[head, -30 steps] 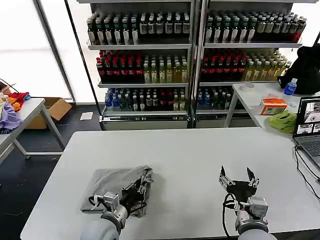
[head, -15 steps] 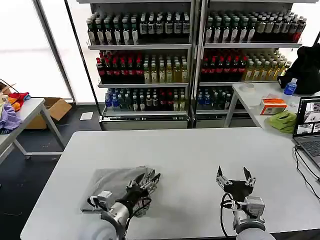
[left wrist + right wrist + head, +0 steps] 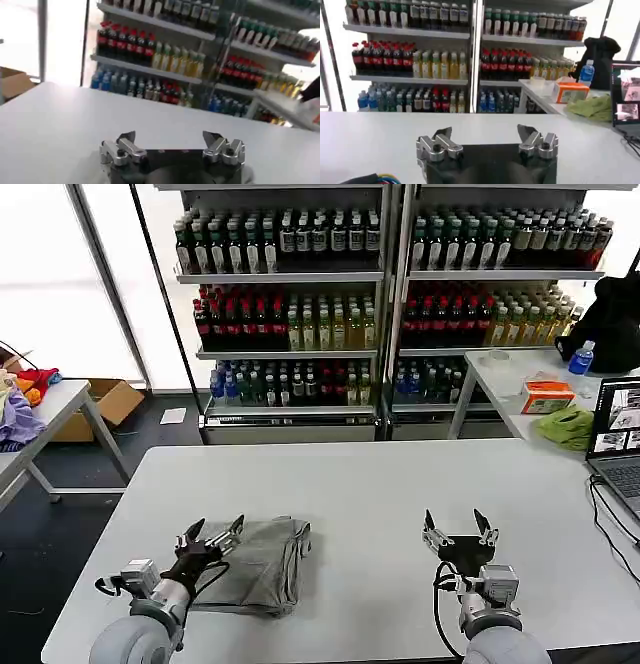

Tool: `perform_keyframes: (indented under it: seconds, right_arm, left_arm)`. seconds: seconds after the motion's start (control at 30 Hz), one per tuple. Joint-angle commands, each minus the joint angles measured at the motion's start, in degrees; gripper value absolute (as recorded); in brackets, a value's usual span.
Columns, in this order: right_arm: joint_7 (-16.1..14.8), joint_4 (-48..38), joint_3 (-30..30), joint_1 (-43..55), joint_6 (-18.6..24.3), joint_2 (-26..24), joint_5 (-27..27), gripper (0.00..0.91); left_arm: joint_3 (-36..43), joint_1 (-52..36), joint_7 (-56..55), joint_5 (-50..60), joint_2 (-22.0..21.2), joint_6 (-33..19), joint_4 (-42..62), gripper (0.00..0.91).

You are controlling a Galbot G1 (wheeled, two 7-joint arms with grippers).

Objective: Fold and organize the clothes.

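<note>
Left gripper (image 3: 212, 534) is seen released, fingers spread, nothing held, at the left edge of the shirt (image 3: 255, 565), just above the cloth. Right gripper (image 3: 458, 527) is also spread wide and empty, well apart to the right of the shirt, over bare table (image 3: 400, 484).

Shirt: grey, folded into a compact rectangle, slightly rumpled, layered edges bunched along its right side. No print or collar can be made out. It is laid flat on the near left part of the table.

Table: white, matte. Behind it, shelves (image 3: 385, 294) are stocked with rows of bottled drinks. Right of the shirt, at the table edge, a laptop (image 3: 618, 439) is open. A side table (image 3: 520, 384) behind it carries a green cloth (image 3: 566, 427), an orange box (image 3: 547, 396) and a bottle (image 3: 580, 359). No labels are readable.
</note>
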Motion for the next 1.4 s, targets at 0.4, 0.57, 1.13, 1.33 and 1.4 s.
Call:
perform_keyframes:
  seconds: [0.4,0.57,1.13,1.33,1.4]
  right_arm:
    - [0.2,1.4,0.7,-0.7,-0.3,-0.6,0.3,0.907]
    - [0.2,1.5,0.6,-0.8,-0.3,-0.3,0.2,0.907]
    - [0.1,1.2,0.4,-0.4,-0.1,-0.3,0.2,0.907]
    - [0.1,1.2,0.8,-0.4,0.0,-0.4,0.4,0.907]
    - [0.0,1.0,0.8,-0.3,0.0,-0.5,0.4,0.907]
  left_arm:
    - [-4.8,1.5,1.7,5.2,1.3,0.9,6.8,0.907]
    - [-4.8,1.6,2.2,5.1,1.3,1.1,7.4,0.907]
    - [-3.6,2.5,4.0,5.3,-0.4,1.7,8.2,0.010]
    - [-3.4,2.3,4.0,5.2,-0.7,1.7,8.7,0.010]
    - [-3.5,1.9,3.9,5.0,-0.9,1.6,8.7,0.010]
